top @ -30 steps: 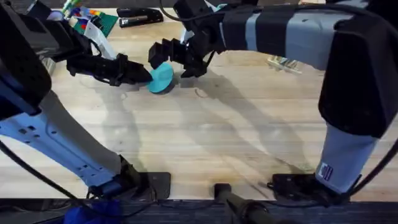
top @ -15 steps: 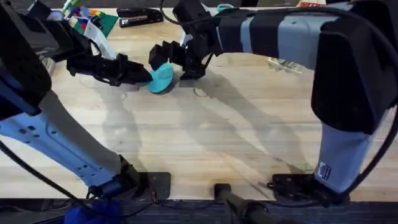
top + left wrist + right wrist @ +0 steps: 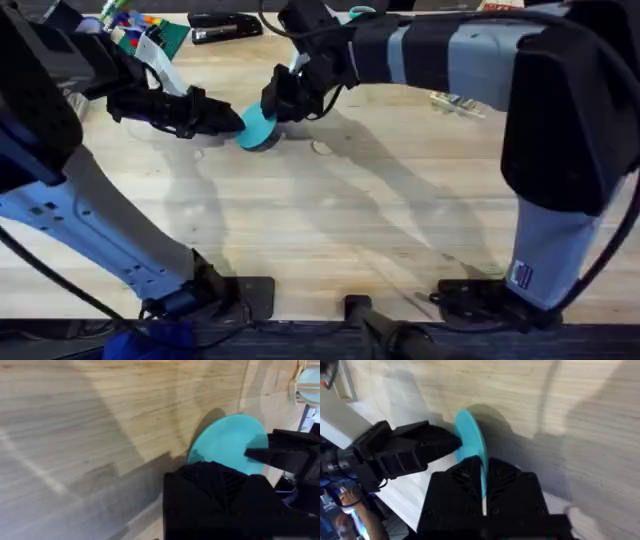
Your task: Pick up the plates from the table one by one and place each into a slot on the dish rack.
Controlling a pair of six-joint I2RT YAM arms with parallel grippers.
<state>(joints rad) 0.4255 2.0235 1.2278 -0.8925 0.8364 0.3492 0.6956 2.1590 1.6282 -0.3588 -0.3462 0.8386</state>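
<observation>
One teal plate (image 3: 257, 127) is showing at the far-middle of the table (image 3: 330, 230), standing tilted up on edge, not lying flat. Two grippers are meeting on it: the right gripper (image 3: 484, 476) is pinching the rim w/ fingers nearly closed, plate edge-on betw. them, face running away from the wrist cam. The left gripper (image 3: 232, 121) is touching the opposite rim; its fingers are shut. A rack (image 3: 306, 382) is sitting nearby, holding a pale blue plate (image 3: 309, 380).
</observation>
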